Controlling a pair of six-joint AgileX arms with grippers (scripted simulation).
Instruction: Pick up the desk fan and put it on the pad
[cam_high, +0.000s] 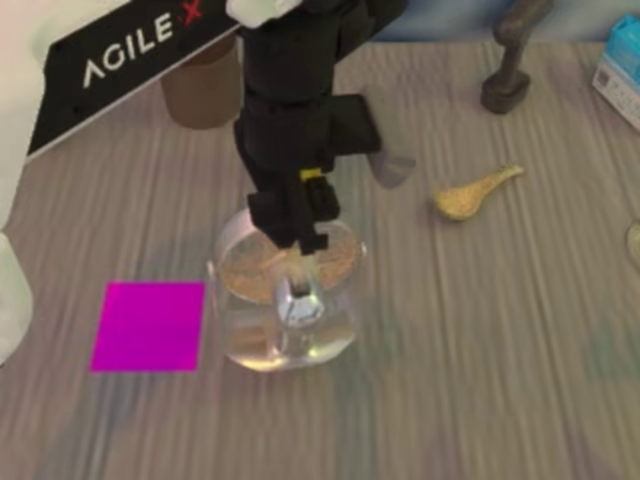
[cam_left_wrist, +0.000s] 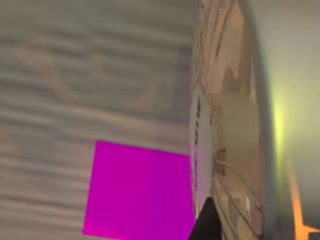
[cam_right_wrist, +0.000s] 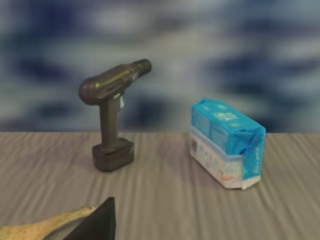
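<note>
Starting at the left of your top view, you've got the pad (cam_high: 149, 326) lying flat on the tabletop (cam_high: 480, 340), a bright magenta square with nothing on it. Just to its right, close but not touching as far as you can tell, sits the desk fan (cam_high: 288, 300), so it's near the middle-left of the tabletop and not on the pad.

Your left arm reaches down from the top edge right over the fan, and the left pincer (cam_high: 303, 245) is down on the fan's upper rim, black fingers (cam_high: 312, 236) against the speckled grille. Honestly you can't tell whether it's actually pinching the rim or just sitting spread around it. In the left wrist view the fan (cam_left_wrist: 225, 125) fills one side of the shot very close up, with the pad (cam_left_wrist: 140, 192) beyond it and only a dark fingertip (cam_left_wrist: 207, 225) poking in.

Behind the arm there's a brown mug (cam_high: 203, 85). Moving right you get a yellowish spoon (cam_high: 475, 194), then a dark drill (cam_high: 512, 60) standing upright near the back edge, and a blue-and-white pack (cam_high: 620, 65) at the far right. The right wrist view shows the drill (cam_right_wrist: 111, 120) and the pack (cam_right_wrist: 227, 150) well apart, plus one dark fingertip (cam_right_wrist: 97, 222) of the right pincer, which isn't enough to tell how it stands.
</note>
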